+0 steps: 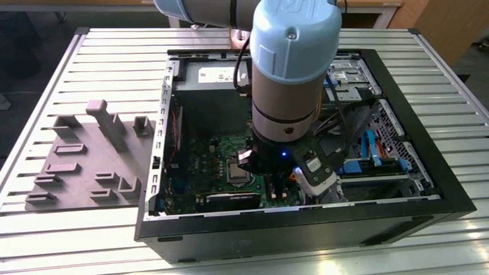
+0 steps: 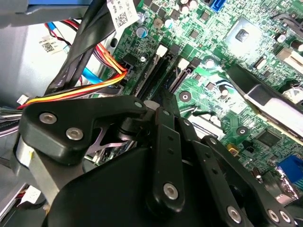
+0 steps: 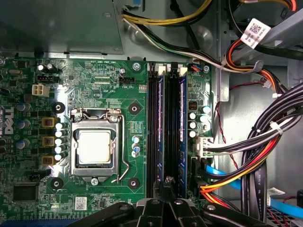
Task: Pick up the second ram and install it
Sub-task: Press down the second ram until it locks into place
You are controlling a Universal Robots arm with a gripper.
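I see the open computer case on the ribbed metal surface, and my gripper is shut on nothing.

Lab or workshop: my arm works over an open PC case on a slotted aluminium tabletop, grey fixture block beside it, wooden furniture behind.

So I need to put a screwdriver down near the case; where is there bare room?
The slatted table is bare beyond the grey fixture and in front of it. Inside the case it is crowded: arm, cables, motherboard.
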